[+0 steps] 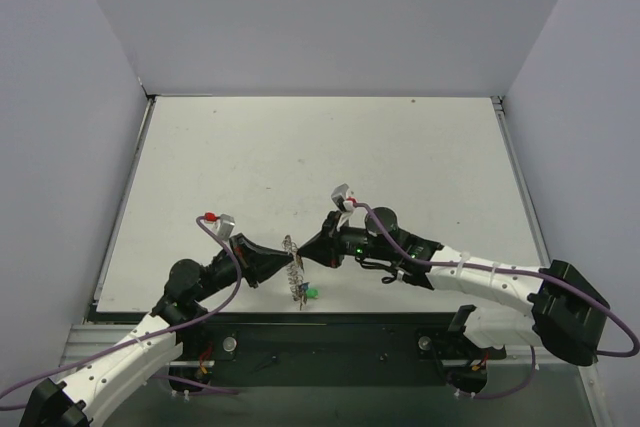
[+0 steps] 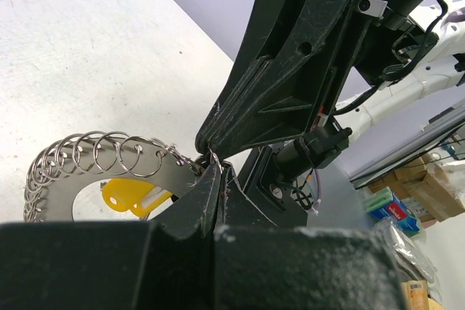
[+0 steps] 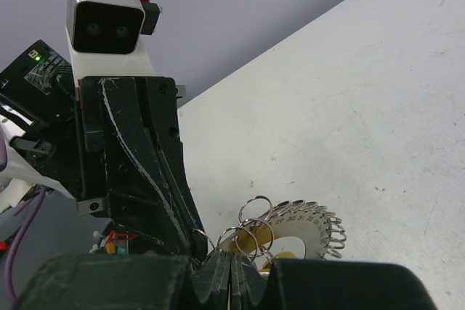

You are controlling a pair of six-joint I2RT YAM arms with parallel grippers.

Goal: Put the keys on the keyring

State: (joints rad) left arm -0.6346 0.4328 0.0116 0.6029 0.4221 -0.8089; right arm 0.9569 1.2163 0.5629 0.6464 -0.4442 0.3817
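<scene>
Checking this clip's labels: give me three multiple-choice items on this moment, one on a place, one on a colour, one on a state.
1. Where is the keyring?
A) lying far from both arms
B) between the two arms' tips
C) hanging on a cable

2. What colour is the key inside the keyring's curve in the left wrist view?
A) purple
B) yellow
C) white

3. How do the left gripper and right gripper stand?
A) both shut
B) both wide open
C) only the left open

Answers:
1. B, both tips meet at the ring.
2. B, its head is plainly yellow.
3. A, each wrist view shows fingertips pinched on the rim's loops.
</scene>
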